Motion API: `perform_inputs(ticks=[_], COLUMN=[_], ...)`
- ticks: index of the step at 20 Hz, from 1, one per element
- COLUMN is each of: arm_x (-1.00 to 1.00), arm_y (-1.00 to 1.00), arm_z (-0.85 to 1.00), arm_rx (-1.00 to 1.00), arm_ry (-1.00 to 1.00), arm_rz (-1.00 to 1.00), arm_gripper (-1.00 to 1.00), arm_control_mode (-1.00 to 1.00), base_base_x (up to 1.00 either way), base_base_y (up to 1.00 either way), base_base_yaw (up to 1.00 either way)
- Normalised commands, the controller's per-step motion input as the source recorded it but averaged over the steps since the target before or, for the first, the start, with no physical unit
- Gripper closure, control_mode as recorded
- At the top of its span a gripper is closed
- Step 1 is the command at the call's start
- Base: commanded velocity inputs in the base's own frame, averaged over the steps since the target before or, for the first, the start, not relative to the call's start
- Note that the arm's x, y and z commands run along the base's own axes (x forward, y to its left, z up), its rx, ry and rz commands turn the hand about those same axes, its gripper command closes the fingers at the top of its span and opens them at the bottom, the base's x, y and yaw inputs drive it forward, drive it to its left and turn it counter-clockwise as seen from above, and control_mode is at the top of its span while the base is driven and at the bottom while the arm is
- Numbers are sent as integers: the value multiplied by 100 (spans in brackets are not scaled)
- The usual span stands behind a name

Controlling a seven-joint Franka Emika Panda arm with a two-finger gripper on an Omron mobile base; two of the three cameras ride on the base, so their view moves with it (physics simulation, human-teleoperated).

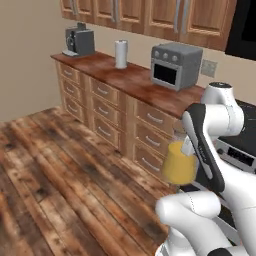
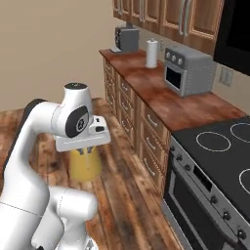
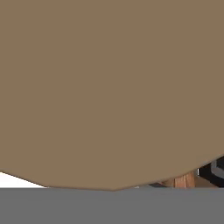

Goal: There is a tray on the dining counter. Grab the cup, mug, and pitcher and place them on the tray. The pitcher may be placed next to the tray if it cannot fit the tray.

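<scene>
Right base view: gripper (image 2: 87,150) pinching pitcher (image 2: 85,165) neck, pitcher hanging above floor.

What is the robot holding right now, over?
Gripper shut on the pitcher, carried in the air above the wood floor. Tray and dining counter not seen. Nothing blocking nearby; cabinets and stove off to the side.

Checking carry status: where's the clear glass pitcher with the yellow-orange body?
The pitcher hangs from the shut gripper above the wood floor, left of the drawer cabinets.

Base views flank arm (image 1: 210,150), share toaster oven (image 1: 176,65) counter – hand view near, blurred
</scene>
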Motion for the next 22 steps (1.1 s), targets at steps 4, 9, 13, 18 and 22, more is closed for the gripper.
perform_inputs(ticks=[4, 9, 13, 18, 22], arm_x=[0, 0, 0, 0, 0], arm_y=[0, 0, 0, 0, 0], arm_z=[0, 0, 0, 0, 0], arm_rx=[0, 0, 0, 0, 0], arm_ry=[0, 0, 0, 0, 0], arm_rz=[0, 0, 0, 0, 0], arm_gripper=[100, 100, 100, 100, 100], arm_control_mode=[100, 100, 100, 100, 100], base_base_x=[100, 100, 100, 100, 100], base_base_y=[0, 19, 13, 1, 0], base_base_yaw=[55, 50, 42, 26, 8])
